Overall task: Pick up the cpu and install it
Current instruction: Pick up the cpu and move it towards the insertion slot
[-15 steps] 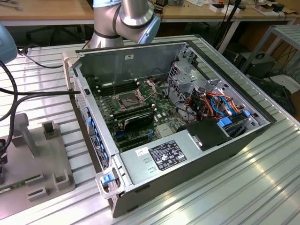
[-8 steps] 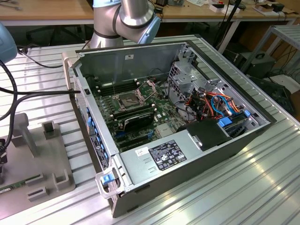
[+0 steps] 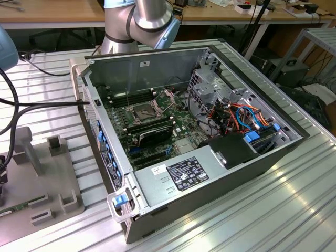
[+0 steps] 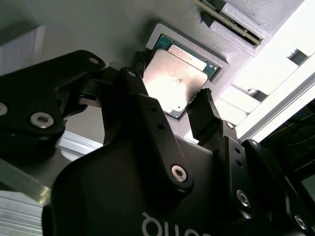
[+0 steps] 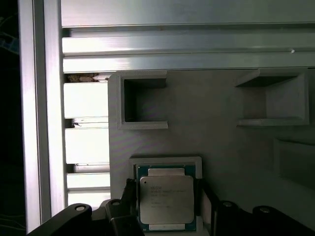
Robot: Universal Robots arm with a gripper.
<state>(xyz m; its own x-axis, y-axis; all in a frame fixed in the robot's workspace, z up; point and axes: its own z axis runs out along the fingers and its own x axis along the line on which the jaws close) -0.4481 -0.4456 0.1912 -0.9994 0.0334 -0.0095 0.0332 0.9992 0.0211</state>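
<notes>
**Clerk:** Item one, nearest the lens?

**Checker:** Black casing (image 4: 128, 196) of the jaws, bolt heads showing. It carries white lettering, cut by the frame edge and not legible.

**Clerk:** Jaws, state?

**Checker:** Parted to about the cpu's width. One fingertip (image 4: 202, 110) stands along each of two opposite sides of the cpu (image 4: 177, 81) (image 5: 166, 201). They are close beside its edges, but contact cannot be told. The jaws carry nothing.

**Clerk:** Item two, cpu, location?

**Checker:** Seated flat in a raised square nest on the grey holder (image 5: 216, 142) (image 3: 31, 173). The metal lid faces up, with a green board edge showing around it.

**Clerk:** Heading?

**Checker:** Slightly longer than wide, as far as it shows. The long axis runs between the fingertips, toward the holder's two walled pockets (image 5: 145, 101). The short axis spans fingertip to fingertip.

**Clerk:** Markings?

**Checker:** Several lines of faint grey print on the lid in the first wrist view, running along the short axis. They are too faint to make out.

**Clerk:** Remainder of the lot?

**Checker:** The holder lies on the ribbed aluminium desk (image 3: 273, 210).
- **Computer case** (image 3: 210, 157): side open, just beside the holder toward the exterior view's right.
- **Socket** (image 3: 143, 111): dark, in a metal frame, inside the case and well apart from the holder.
- **Memory slots** (image 3: 149, 128): long and black, also inside the case.
- **Power supply** (image 3: 184, 176): silver, inside the case, bearing one white label (image 3: 159, 170) and one black label (image 3: 190, 174). The print on both is too small to tell.
</notes>
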